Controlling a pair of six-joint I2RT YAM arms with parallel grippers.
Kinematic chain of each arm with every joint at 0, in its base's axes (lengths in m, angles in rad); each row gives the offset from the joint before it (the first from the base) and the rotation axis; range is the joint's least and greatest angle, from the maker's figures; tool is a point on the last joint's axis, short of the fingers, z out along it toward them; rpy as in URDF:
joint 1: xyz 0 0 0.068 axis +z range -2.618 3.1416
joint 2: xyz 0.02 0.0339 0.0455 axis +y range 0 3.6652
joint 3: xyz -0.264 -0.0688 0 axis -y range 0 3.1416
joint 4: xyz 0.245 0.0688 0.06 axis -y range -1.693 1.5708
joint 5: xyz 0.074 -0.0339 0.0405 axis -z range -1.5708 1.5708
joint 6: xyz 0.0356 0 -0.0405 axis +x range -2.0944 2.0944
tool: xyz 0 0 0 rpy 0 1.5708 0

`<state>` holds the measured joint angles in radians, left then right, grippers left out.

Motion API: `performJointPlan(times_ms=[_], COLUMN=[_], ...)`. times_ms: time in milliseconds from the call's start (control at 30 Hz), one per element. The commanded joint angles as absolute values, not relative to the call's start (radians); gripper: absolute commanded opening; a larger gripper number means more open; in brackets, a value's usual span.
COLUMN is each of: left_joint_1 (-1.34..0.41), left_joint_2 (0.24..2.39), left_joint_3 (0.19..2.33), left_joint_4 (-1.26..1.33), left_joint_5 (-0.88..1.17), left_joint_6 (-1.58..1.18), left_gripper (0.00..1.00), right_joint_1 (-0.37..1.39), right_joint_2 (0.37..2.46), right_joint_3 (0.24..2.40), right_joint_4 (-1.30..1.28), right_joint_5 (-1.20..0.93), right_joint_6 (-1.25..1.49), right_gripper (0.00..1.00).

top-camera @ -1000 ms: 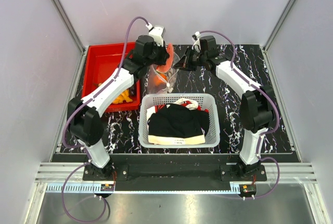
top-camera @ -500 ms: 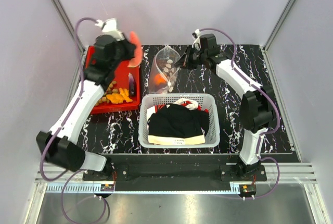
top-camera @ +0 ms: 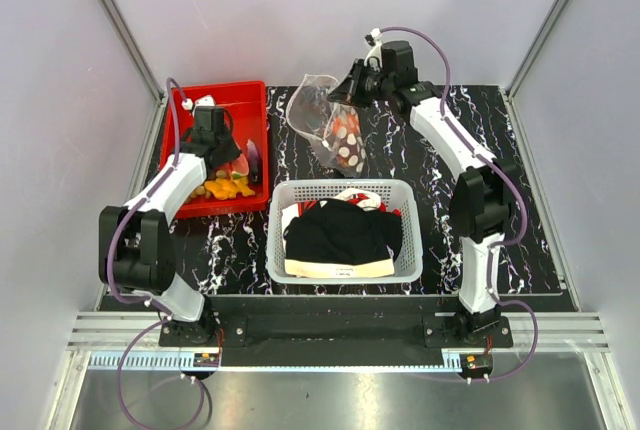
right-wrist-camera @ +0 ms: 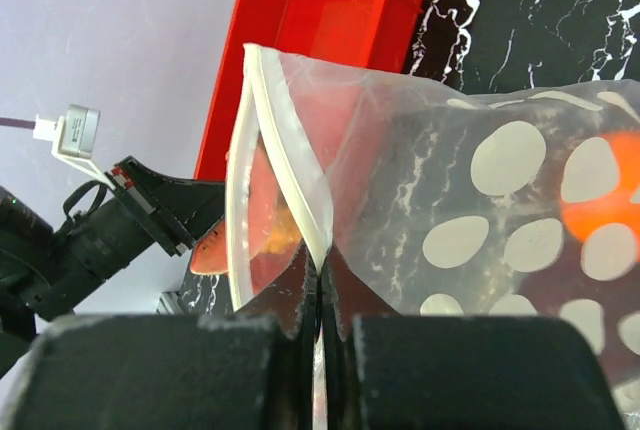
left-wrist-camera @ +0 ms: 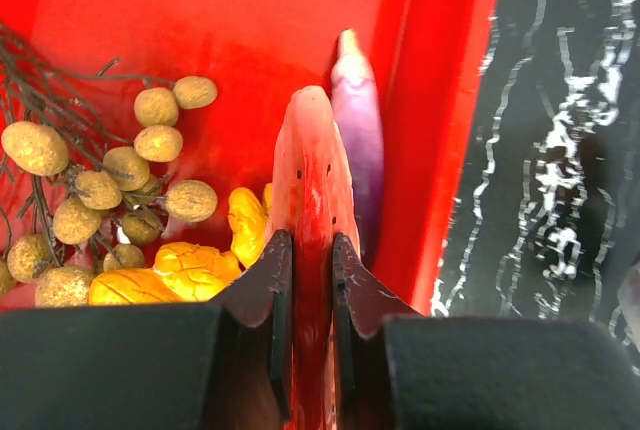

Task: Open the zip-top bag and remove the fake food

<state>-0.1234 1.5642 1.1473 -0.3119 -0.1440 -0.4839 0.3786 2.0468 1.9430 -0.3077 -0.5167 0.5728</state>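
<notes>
Where the overhead view looks down on the table, the zip-top bag (top-camera: pixel 322 115) sits at the far side between the red bin (top-camera: pixel 215 87) and the right arm. The right gripper (top-camera: pixel 347 90) holds it up by its mouth, and pale discs (top-camera: pixel 347 145) are printed on it. The left gripper (top-camera: pixel 222 153) is over the bin. In the left wrist view, a pink-red wedge (left-wrist-camera: pixel 312 160) lies close to the bin's wall beside a dark purple piece (left-wrist-camera: pixel 357 130). If released carelessly it might roll out. The jaws stand narrowly apart, clamped on that wedge. In the right wrist view, the slick zip strip (right-wrist-camera: pixel 285 140) could slip free, dropping the bag and spilling its remaining food. The jaws are squeezed fully together on the strip, and the bag's mouth gapes.
</notes>
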Motion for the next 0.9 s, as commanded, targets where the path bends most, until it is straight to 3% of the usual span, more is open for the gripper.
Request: performJointPlan(times_ms=[0, 167, 267, 433, 500, 633, 733, 867], left_joint_1=[-0.121, -0.112, -0.114, -0.141, -0.176, -0.309, -0.351, -0.373], left_joint_2=[1.555, 1.54, 1.517, 1.471, 1.473, 1.538, 1.641, 1.758], left_joint_3=[1.14, 1.132, 1.167, 1.241, 1.298, 1.431, 1.548, 1.64], left_joint_4=[-0.258, -0.265, -0.279, -0.161, -0.095, -0.06, -0.087, -0.112], left_joint_5=[-0.247, -0.276, -0.256, 0.093, 0.194, 0.189, 0.196, 0.212], left_joint_6=[-0.508, -0.502, -0.466, -0.397, -0.393, -0.33, -0.336, -0.356], left_gripper=[0.32, 0.76, 0.8, 0.6, 0.48, 0.36, 0.23, 0.15], right_joint_1=[0.374, 0.368, 0.368, 0.368, 0.37, 0.37, 0.37, 0.371], right_joint_2=[2.1, 2.16, 2.186, 2.213, 2.221, 2.238, 2.235, 2.229], right_joint_3=[2.046, 2.123, 2.166, 2.213, 2.226, 2.237, 2.238, 2.232], right_joint_4=[-0.313, -0.33, -0.341, -0.348, -0.35, -0.35, -0.35, -0.35], right_joint_5=[-0.54, -0.554, -0.571, -0.58, -0.586, -0.595, -0.589, -0.577], right_joint_6=[0.545, 0.538, 0.546, 0.554, 0.561, 0.575, 0.58, 0.594], right_gripper=[0.0, 0.0, 0.0, 0.0, 0.0, 0.0, 0.0, 0.0])
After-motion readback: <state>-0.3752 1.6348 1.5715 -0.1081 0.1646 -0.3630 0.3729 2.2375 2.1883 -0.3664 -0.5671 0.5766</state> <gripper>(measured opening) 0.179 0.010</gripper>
